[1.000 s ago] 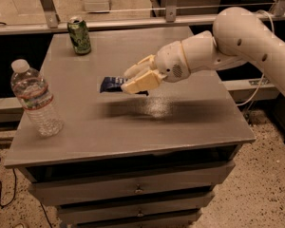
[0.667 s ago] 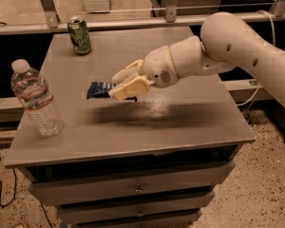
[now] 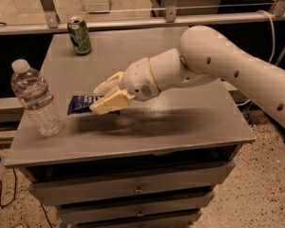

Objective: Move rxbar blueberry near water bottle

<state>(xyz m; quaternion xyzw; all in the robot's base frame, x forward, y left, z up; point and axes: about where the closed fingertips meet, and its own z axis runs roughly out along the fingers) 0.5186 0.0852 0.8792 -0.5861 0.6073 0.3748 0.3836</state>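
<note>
Counted on the grey table (image 3: 180, 122): one rxbar blueberry (image 3: 80, 105), one water bottle (image 3: 36, 99), one green can (image 3: 79, 35). Above it, one white arm (image 3: 218, 61) ending in one gripper (image 3: 107, 99). Below the tabletop, drawer fronts (image 3: 137, 189) stacked one under another (three at least; lowest cut off by the frame edge).

Bar let go at its right end, cream fingers (image 3: 109, 103) opening around it, dark wrapper sticking out to the left. Low at the left-centre of the tabletop; whether touching the surface, cannot tell. Long axis roughly level, running left to right across the view, left end pointing towards the bottle. Broad face turned upward, with small white markings showing.

Bottle upright near the table's left edge, white cap on top, just beside the bar's left end but apart from it. Can upright at the far left corner, well apart from both.
</note>
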